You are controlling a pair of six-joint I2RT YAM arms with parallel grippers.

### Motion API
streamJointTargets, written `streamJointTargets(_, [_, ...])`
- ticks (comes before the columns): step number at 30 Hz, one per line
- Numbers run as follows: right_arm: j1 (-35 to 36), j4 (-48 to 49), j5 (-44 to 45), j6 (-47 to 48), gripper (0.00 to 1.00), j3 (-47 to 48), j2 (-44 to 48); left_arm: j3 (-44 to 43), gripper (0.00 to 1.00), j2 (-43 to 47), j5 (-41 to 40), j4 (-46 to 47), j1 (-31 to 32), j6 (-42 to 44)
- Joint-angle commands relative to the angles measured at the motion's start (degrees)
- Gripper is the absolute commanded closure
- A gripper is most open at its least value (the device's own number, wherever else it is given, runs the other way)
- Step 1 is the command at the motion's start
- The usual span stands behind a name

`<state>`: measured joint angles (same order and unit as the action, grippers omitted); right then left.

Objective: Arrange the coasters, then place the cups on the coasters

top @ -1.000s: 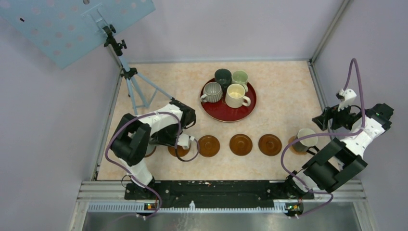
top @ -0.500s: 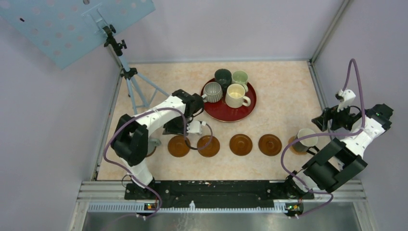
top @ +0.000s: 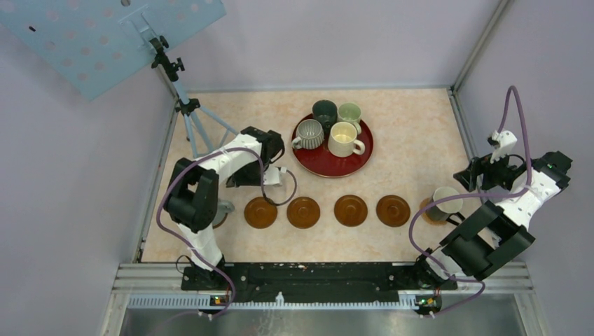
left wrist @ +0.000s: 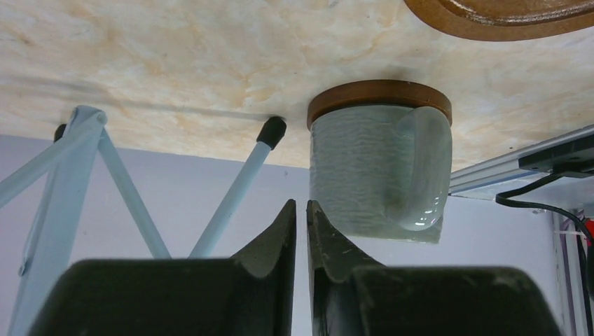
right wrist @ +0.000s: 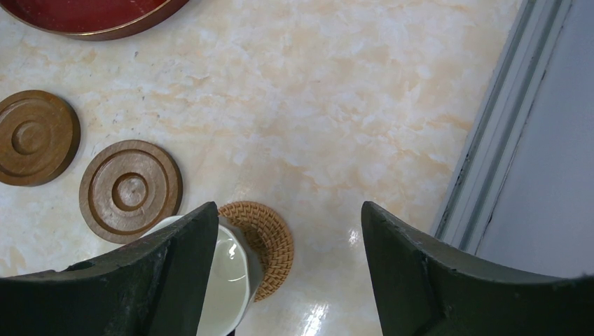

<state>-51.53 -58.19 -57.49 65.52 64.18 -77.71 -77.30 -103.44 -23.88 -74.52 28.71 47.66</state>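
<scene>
Four bare brown coasters [top: 303, 211] lie in a row near the front of the table. At the left end, a grey cup [left wrist: 371, 175] stands on a coaster [left wrist: 378, 98]. My left gripper [left wrist: 300, 204] is shut and empty, apart from that cup and hovering behind the row [top: 242, 177]. At the right end, an off-white cup [right wrist: 224, 280] stands on a woven coaster [right wrist: 273, 241]. My right gripper [right wrist: 287, 210] hangs open behind it and to its right, clear of the cup's rim. The ribbed grey [top: 309, 133], cream-yellow [top: 344, 138], dark [top: 324, 110] and pale green [top: 349, 113] cups stand on the tray.
The dark-red round tray [top: 335, 166] sits behind the middle of the coaster row. A light-blue tripod [top: 199, 133] stands at the back left, its feet close to my left arm. Frame rails and walls bound the table on the left, right and far sides.
My left gripper has moved back from the second coaster from the left towards the tray, then turned leftward; its jaws have shut. The right arm has not moved.
</scene>
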Motion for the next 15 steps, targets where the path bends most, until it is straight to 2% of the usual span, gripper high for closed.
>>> streamJointTargets(1, [0.20,-0.01,-1.61,1.71,0.27,0.33,0.81,3.92,0.80,1.51,-1.43,2.21,-0.36,2.12])
streamJointTargets(12, [0.20,-0.11,-1.47,1.75,0.27,0.37,0.90,6.82,0.49,2.79,0.03,1.14,-0.56,2.78])
streamJointTargets(15, [0.20,-0.13,-1.64,1.65,0.27,0.41,0.68,6.85,0.46,3.06,0.60,0.18,-0.49,2.78])
